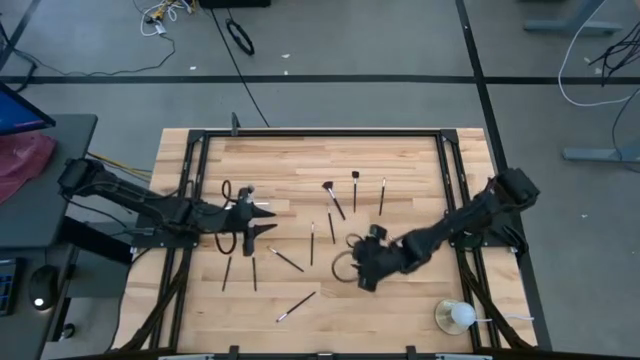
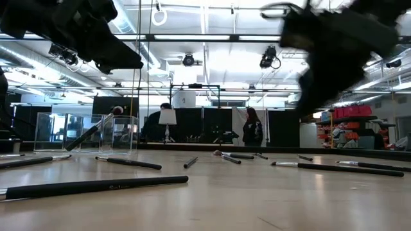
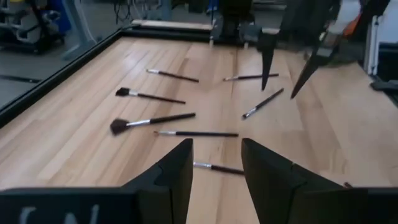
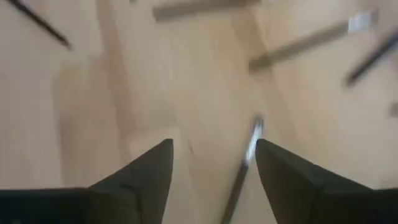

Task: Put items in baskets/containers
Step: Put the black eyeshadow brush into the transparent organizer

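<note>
Several slim dark makeup brushes (image 1: 332,200) lie flat and scattered on the wooden table; the left wrist view shows them as well (image 3: 152,121). The clear plastic holder (image 2: 119,133) stands upright on the left part of the table with one brush (image 2: 90,136) leaning inside it. In the high view it shows only as faint glints (image 1: 260,207) beside my left gripper (image 1: 268,228). That gripper hovers open (image 3: 216,168) above the table, pointing right. My right gripper (image 1: 361,278) hangs open (image 4: 214,162) over the table's middle, with one brush (image 4: 244,171) lying below between its fingers, untouched.
A white ball-like object with a stick (image 1: 458,316) sits near the table's near right corner. A black frame (image 1: 320,132) runs around the table. My right gripper's fingers (image 3: 267,65) stand ahead of my left gripper. People (image 2: 250,131) stand in the room beyond.
</note>
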